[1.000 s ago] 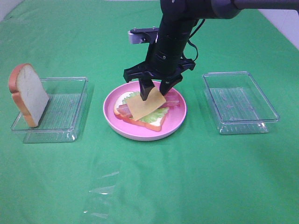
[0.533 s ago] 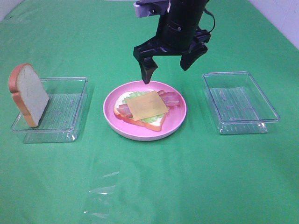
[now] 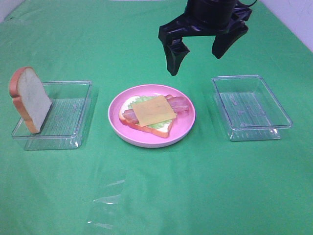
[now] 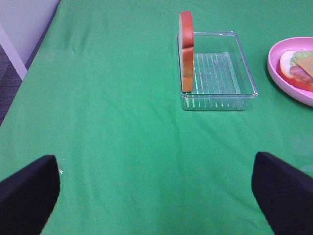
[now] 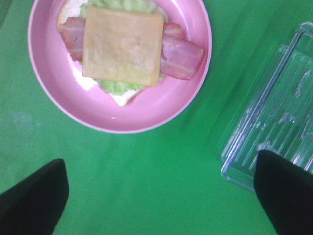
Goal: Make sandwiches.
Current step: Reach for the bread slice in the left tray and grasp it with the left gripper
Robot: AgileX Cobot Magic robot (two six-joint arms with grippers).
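Fillings look done, we reckon: our sandwich (image 3: 149, 117) sits on the pink plate (image 3: 146, 141), cheese (image 3: 153, 110) on top. Our right gripper (image 3: 194, 63) hovers above it, spread and empty. Next, our left gripper (image 4: 156, 196), also spread, should grab the bread slice (image 3: 29, 100) leaning in its tray (image 3: 73, 112).

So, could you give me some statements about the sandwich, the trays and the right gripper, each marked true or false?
1. The cheese square lies on the bacon strips. True.
2. The right gripper holds the cheese square. False: it is open and holds nothing.
3. A bread slice stands on edge at one end of the left clear tray. True.
4. The bread slice stands in the right clear tray. False: it is at the left clear tray.
5. A second bread slice covers the cheese square on the pink plate. False: the cheese square is the top layer.
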